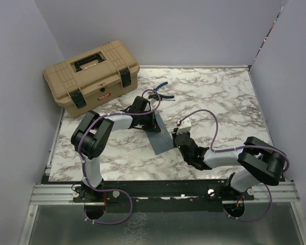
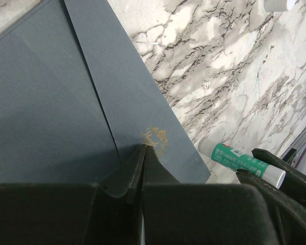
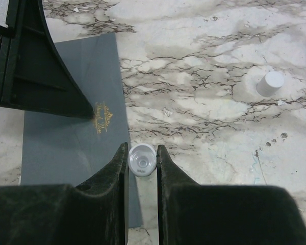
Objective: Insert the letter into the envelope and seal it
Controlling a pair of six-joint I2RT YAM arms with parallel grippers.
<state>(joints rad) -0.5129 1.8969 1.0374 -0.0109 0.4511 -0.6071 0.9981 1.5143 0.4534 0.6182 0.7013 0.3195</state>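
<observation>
The blue-grey envelope (image 1: 160, 137) (image 2: 51, 102) (image 3: 71, 143) lies flat on the marble table, with a gold print near its edge. My left gripper (image 1: 155, 122) (image 2: 144, 148) is shut, its joined tips resting on the envelope beside the gold print. My right gripper (image 1: 179, 133) (image 3: 143, 155) is shut on a glue stick (image 3: 142, 160) (image 2: 242, 162), a white tube with a green label, held just off the envelope's right edge. The letter is not in view.
The glue stick's white cap (image 3: 270, 83) (image 2: 280, 4) stands on the marble to the right. A tan toolbox (image 1: 92, 76) sits at the back left, and blue-handled pliers (image 1: 160, 91) lie behind the envelope. Walls enclose the table on three sides.
</observation>
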